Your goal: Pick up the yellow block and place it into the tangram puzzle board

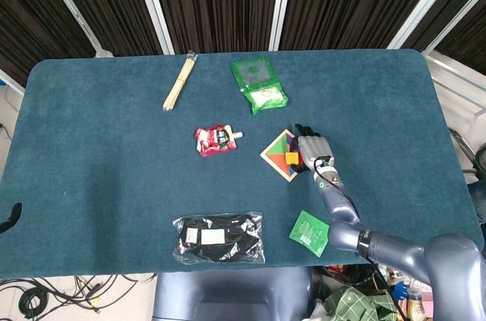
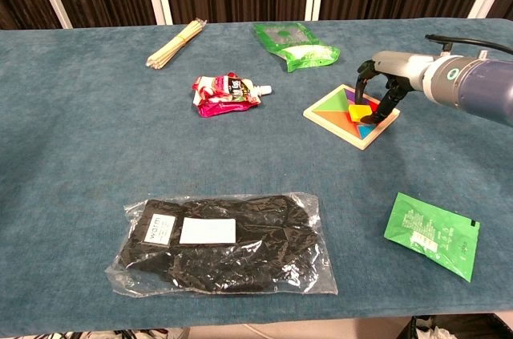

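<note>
right hand (image 2: 379, 86) arched over the far side of the tangram puzzle board (image 2: 341, 119), fingers (image 2: 390, 101) curled down with tips on the tiles. yellow block (image 2: 361, 112) lying in the board right under those fingers, touching or nearly so; can't tell from either camera whether actually pinched or just resting there. chest view good for this: shows the block's yellow face below the hand. head view from above mostly shows the back of the hand (image 1: 314, 149) covering that edge of the board (image 1: 277, 155), the yellow (image 1: 292, 157) block fully visible beside it. left hand nowhere in either view. also on the blue table (image 2: 72, 163): red snack pouch (image 2: 226, 90), green bag (image 2: 292, 42), bundle of sticks (image 2: 175, 43), black item in clear bag (image 2: 224, 241), small green sachet (image 2: 431, 234).
</note>
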Controlling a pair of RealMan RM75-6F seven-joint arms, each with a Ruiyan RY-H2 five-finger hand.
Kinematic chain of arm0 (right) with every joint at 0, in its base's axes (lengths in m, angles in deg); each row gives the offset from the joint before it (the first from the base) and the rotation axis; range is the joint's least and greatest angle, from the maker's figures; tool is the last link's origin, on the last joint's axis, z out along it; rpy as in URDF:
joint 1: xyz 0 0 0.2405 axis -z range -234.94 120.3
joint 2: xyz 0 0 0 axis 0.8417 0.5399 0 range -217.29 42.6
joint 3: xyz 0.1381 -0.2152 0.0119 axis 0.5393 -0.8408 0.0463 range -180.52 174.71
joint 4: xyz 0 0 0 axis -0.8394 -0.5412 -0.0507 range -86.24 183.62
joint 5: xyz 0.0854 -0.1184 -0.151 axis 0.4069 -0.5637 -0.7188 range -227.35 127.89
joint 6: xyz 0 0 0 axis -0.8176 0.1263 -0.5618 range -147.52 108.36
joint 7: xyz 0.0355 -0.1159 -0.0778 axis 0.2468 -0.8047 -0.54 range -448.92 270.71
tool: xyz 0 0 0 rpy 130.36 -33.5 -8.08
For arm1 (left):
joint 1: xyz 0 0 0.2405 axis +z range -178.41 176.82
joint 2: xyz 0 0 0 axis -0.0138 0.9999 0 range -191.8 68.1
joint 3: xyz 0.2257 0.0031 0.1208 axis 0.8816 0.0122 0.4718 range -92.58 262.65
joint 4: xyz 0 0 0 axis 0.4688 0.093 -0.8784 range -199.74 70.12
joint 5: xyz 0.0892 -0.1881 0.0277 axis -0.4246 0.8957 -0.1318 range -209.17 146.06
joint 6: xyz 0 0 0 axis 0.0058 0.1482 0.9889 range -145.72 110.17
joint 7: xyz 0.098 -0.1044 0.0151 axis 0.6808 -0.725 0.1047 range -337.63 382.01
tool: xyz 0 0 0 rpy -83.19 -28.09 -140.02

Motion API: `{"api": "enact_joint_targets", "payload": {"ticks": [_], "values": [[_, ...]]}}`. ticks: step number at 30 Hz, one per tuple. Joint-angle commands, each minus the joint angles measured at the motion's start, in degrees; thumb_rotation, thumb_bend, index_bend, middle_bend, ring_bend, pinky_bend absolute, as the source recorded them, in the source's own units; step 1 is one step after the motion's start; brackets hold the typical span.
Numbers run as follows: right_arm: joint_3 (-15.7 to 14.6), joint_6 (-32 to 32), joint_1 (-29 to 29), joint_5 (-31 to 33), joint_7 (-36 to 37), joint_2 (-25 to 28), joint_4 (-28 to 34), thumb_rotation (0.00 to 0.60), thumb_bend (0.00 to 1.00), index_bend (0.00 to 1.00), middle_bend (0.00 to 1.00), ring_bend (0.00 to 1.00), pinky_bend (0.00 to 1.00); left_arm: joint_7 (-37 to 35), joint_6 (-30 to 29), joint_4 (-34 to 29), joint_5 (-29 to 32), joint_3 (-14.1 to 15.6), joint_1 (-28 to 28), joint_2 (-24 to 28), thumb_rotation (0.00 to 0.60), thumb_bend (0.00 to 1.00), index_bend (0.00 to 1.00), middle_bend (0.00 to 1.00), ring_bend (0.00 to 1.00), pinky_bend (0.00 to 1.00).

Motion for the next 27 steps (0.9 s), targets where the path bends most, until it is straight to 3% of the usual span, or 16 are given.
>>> {"api": "enact_joint_targets", "payload": {"ticks": [1, 27], "values": [[0.13, 0.33, 0.29, -0.67, 0.53, -0.03, -0.27, 0.6, 0.31, 0.53, 0.0, 0.0, 0.14, 0.05, 0.03, -0.02, 0.05, -0.01, -0.01, 0.0, 0.6, 0.32, 0.0, 0.0, 0.0, 0.0], [0.55, 2.41, 1.51, -2.69, 2.16, 0.64, -0.84, 0.6, 0.31, 0.53, 0.0, 0.0, 0.14, 0.11, -0.07, 0.1, 0.04, -0.02, 0.02, -0.02, 0.6, 0.32, 0.0, 0.0, 0.0, 0.0]]}}
